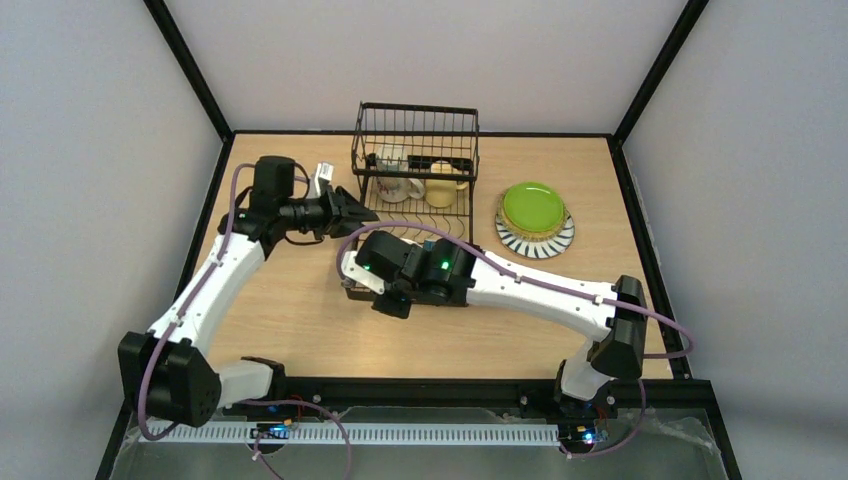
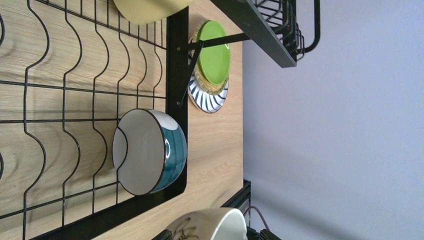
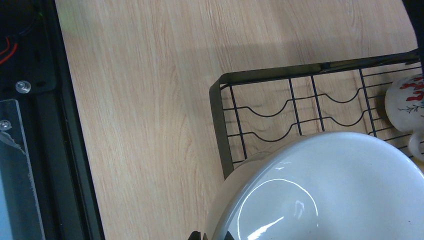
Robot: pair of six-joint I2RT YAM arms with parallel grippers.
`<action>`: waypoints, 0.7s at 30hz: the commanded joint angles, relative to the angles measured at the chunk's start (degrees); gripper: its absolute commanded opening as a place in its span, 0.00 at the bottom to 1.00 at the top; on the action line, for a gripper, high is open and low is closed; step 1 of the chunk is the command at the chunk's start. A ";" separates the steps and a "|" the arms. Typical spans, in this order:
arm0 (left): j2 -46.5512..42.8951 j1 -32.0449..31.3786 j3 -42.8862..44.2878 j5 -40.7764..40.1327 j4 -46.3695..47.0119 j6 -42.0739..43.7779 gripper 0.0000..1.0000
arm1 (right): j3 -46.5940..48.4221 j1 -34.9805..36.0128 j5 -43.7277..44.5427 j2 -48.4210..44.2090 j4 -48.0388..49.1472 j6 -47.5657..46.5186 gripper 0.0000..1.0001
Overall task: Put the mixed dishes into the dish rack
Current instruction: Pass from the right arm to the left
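My right gripper [image 3: 216, 235] [image 1: 388, 300] is shut on the rim of a cream bowl [image 3: 325, 190] [image 2: 210, 225], which hangs mouth-up over the front left corner of the black wire dish rack [image 1: 415, 120] [image 3: 220, 120] [image 2: 176, 75]. My left gripper [image 1: 362, 212] stands open and holds nothing at the rack's left side. In the rack are a white mug with red print [image 1: 397, 187] [image 3: 405, 100], a pale yellow mug [image 1: 440, 190] [image 2: 150, 10] and a blue-patterned bowl [image 2: 150, 157] on its side in a front corner. To the right of the rack a lime green plate [image 1: 532, 207] [image 2: 215, 55] tops a tan plate [image 1: 527, 235] and a striped plate [image 1: 535, 243] [image 2: 205, 100].
The rack's raised wire basket [image 1: 417, 135] [image 2: 270, 30] stands over its back part. The black table frame [image 3: 47, 125] runs along the near edge. Bare wood [image 1: 300, 310] lies left of the rack and in front of it. My right forearm [image 1: 540, 290] crosses the table's right half.
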 commanded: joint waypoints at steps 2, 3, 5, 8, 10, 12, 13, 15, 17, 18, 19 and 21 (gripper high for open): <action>-3.66 0.33 -1.88 2.23 -2.84 2.21 0.97 | 3.35 0.67 2.40 1.36 -0.10 -2.31 0.00; -4.08 0.33 -2.17 2.17 -3.29 2.80 0.97 | 3.50 0.67 2.44 1.51 -0.07 -2.52 0.00; -4.87 0.33 -2.27 1.98 -4.41 4.05 0.97 | 4.09 0.68 2.82 1.92 -0.26 -2.75 0.00; -6.00 0.25 -2.20 1.30 -6.40 5.75 0.96 | 4.93 0.67 3.11 2.32 -0.52 -3.06 0.00; -6.67 0.13 -2.81 0.71 -7.23 6.40 0.96 | 5.49 0.67 3.32 2.54 -0.74 -3.19 0.00; -7.49 0.10 -3.77 0.35 -7.36 6.61 0.95 | 6.14 0.67 3.41 2.74 -1.08 -3.24 0.00; -7.77 0.07 -4.16 0.09 -7.70 6.91 0.95 | 6.44 0.69 3.48 2.89 -1.19 -3.24 0.00; -8.09 0.05 -4.43 -0.42 -9.06 8.00 0.95 | 6.86 0.67 3.49 3.14 -1.44 -3.28 0.00; -8.38 -0.05 -4.63 -0.42 -9.92 8.73 0.95 | 7.34 0.68 3.38 3.46 -1.73 -3.33 0.00; -8.49 -0.15 -4.71 -0.49 -10.14 8.99 0.95 | 7.41 0.70 3.24 3.59 -1.81 -3.34 0.00; -8.66 -0.29 -4.72 -0.62 -10.28 9.12 0.95 | 7.56 0.67 3.05 3.77 -1.89 -3.37 0.00; -8.66 -0.50 -4.65 -0.68 -10.64 9.38 0.95 | 8.01 0.77 2.94 4.15 -2.10 -3.33 0.00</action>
